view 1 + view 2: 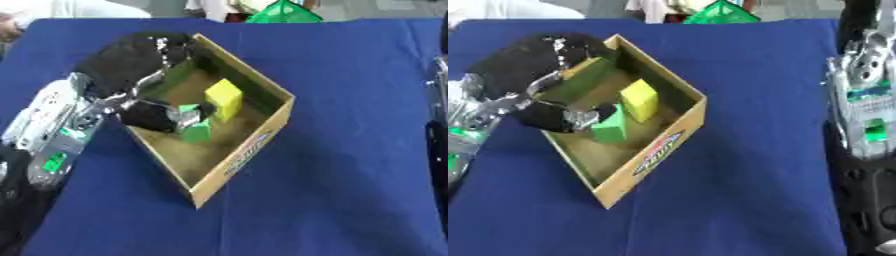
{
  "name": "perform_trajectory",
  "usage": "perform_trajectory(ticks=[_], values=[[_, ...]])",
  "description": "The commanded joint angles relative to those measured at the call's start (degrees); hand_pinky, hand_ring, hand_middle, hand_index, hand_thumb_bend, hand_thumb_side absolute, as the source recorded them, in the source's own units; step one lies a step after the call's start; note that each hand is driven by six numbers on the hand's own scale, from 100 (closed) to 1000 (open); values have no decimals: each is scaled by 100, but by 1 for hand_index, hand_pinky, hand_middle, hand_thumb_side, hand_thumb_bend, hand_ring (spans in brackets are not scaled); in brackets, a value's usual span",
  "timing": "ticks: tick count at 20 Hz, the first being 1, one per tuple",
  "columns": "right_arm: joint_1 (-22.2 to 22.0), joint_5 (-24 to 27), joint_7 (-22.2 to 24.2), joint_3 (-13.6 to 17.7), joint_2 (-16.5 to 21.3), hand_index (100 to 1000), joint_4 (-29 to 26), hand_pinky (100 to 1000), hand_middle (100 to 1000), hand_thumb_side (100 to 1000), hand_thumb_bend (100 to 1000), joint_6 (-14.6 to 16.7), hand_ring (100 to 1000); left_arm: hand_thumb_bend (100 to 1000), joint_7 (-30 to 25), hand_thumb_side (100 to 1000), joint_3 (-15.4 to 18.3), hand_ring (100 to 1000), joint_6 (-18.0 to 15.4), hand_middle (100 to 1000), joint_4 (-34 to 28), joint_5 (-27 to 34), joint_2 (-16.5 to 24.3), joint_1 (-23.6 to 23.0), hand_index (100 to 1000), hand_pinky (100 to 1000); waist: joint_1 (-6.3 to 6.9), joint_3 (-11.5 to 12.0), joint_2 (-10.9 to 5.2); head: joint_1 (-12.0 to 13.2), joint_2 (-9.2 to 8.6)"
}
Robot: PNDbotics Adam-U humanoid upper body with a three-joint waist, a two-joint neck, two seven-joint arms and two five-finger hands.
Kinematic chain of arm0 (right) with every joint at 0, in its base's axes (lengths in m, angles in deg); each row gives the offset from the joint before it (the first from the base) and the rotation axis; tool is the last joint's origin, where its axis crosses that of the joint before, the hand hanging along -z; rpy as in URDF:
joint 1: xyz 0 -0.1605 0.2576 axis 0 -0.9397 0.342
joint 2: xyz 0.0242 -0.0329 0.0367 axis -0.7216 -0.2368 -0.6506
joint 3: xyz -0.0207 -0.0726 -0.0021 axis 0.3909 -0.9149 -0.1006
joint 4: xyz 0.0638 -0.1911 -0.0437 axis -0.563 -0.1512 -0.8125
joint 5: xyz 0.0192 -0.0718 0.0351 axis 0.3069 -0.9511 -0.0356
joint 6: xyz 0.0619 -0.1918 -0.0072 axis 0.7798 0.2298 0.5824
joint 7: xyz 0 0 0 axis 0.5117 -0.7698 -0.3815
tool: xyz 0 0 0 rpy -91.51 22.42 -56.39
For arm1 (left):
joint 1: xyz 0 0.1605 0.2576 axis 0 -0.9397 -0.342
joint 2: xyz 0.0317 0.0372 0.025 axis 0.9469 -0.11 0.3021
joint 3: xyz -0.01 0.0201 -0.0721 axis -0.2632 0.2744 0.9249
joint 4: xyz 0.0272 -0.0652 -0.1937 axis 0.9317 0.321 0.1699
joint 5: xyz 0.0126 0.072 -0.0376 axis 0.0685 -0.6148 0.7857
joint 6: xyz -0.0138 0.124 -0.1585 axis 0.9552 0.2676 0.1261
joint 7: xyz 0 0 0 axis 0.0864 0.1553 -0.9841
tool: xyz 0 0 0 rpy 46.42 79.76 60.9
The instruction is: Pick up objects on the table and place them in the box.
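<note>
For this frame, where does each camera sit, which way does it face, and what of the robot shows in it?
Left eye view: in the head, looking down at the blue table and box; the left arm comes in from the left, its left hand inside the box at a green block; a sliver of the right arm at the right edge.
Right eye view: same head, same downward look; more of the right arm shows, less of the left.
Both share the box, green block, yellow block and left hand.
</note>
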Motion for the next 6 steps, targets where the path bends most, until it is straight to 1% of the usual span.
perform_trajectory(ticks=[1, 3, 6], values=[[128, -47, -65, 42, 81, 820, -135, 812, 664, 1000, 181, 27, 818, 268, 761, 805, 458, 830, 307, 776, -525, 529, 196, -28, 909, 819, -1, 27, -142, -81, -31], [148, -59, -100, 44, 97, 821, -158, 812, 666, 1000, 184, 57, 818, 261, 1290, 781, 755, 818, 512, 763, -761, 914, 274, -134, 901, 807, 6, 44, -144, -133, -36], [185, -66, -132, 34, 112, 822, -185, 810, 669, 1000, 188, 111, 819, 252, 1901, 783, 1056, 813, 702, 753, -990, 1500, 391, -274, 893, 791, 13, 65, -144, -175, -41]])
